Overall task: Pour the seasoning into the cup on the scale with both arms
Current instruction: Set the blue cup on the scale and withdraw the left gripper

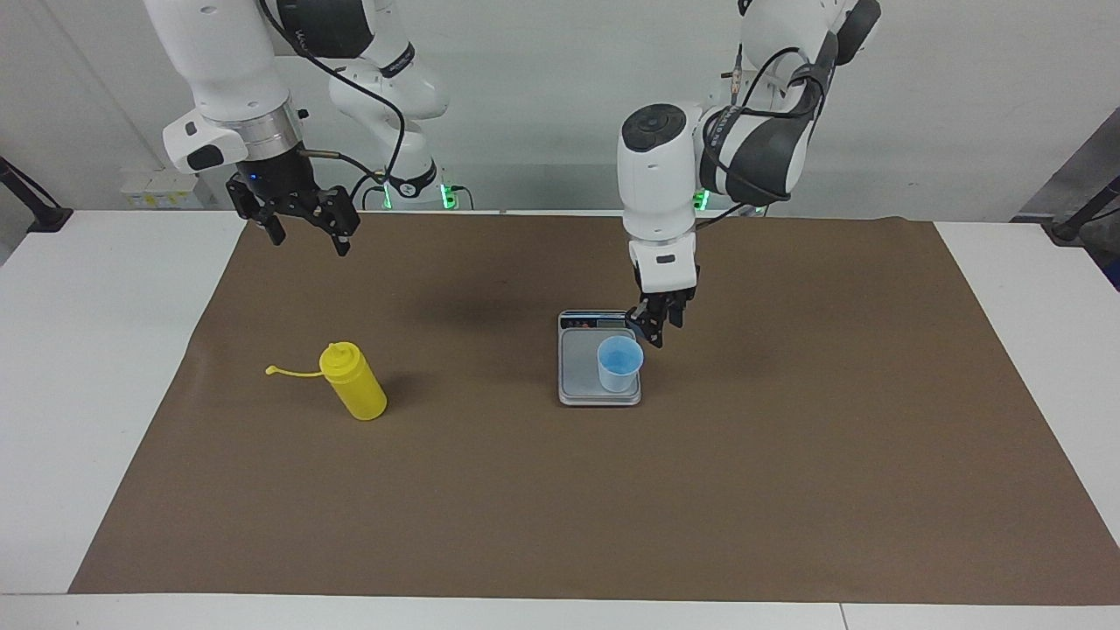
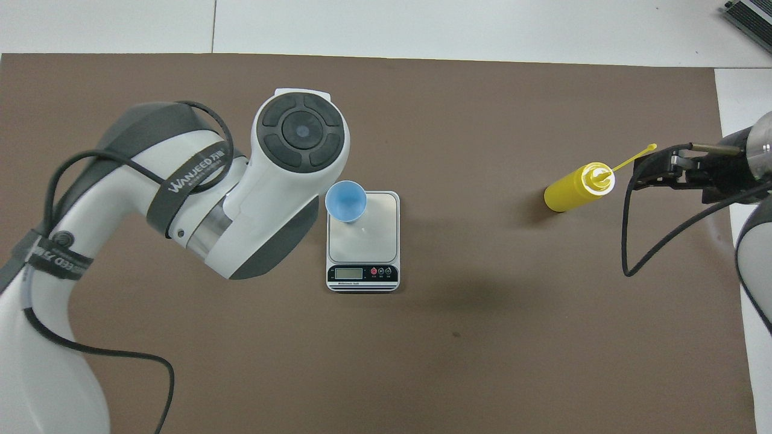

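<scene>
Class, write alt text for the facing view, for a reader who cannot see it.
A blue cup stands on a grey scale mid-table, with the left pincer hanging empty just above it. A yellow bottle stands toward the right arm's end, where the open right pincer waits high up.
</scene>
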`<state>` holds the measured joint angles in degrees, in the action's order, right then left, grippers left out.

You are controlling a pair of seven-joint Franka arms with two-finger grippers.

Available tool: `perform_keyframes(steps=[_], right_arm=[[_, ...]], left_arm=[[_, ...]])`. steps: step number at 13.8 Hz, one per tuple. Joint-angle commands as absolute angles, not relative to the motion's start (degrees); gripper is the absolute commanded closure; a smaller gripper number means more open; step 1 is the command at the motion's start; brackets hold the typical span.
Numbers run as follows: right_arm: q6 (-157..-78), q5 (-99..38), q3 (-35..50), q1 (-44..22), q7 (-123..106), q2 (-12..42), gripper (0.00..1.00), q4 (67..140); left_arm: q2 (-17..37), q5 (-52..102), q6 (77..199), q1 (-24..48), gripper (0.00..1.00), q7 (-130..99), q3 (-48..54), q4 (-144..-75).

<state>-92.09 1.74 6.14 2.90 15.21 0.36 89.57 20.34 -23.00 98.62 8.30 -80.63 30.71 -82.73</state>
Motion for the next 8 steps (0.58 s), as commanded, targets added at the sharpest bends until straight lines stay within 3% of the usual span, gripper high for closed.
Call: perform_keyframes(steps=[1,4,8], right_arm=[[-91.85,0.97,6.5,3.78,13.97,-0.88,0.0,90.79],[-91.85,0.97,6.5,3.78,13.97,-0.88,0.0,90.88],[-91.06,0.97,6.59,3.69,13.89,-1.05,0.0,91.05]], left_arm=[[21.09,-21.53,93.43,6.51,0.5,-73.67,30.59,-78.32],[18.47,-17.69,93.34,2.74,0.5,-63.77,28.84,-78.13],[11.97,-7.05,93.25,2.73,0.5,-46.01,15.58,-78.48]])
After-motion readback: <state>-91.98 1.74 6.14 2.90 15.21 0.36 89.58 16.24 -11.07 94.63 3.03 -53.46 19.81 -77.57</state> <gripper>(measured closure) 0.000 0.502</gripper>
